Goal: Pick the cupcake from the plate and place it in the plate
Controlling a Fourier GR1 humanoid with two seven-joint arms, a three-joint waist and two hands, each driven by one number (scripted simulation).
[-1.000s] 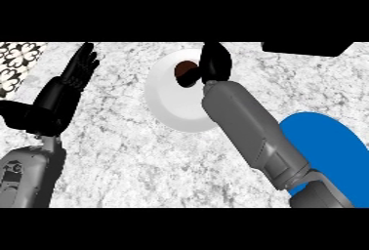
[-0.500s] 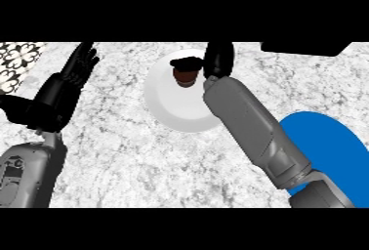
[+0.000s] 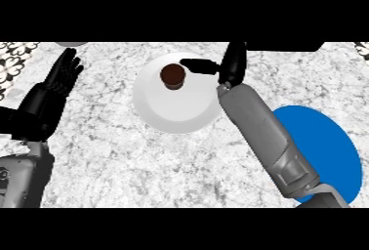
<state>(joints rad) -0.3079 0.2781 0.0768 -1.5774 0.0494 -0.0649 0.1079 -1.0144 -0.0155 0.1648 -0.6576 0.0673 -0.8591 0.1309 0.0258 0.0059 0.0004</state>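
Observation:
A brown cupcake stands upright on the far part of a white plate at the counter's middle. My right hand is just to the right of the cupcake, open, with its thumb pointing left toward it and a small gap between them. A blue plate lies at the right, partly hidden by my right forearm. My left hand rests open at the left, fingers up.
The counter top is speckled grey marble. A patterned black and white surface shows at the far left edge. A dark object lies along the far edge at the right. A grey rim peeks in at the top left.
My right hand has moved right and back off the cupcake, which now shows whole on the white plate. The left hand has shifted slightly.

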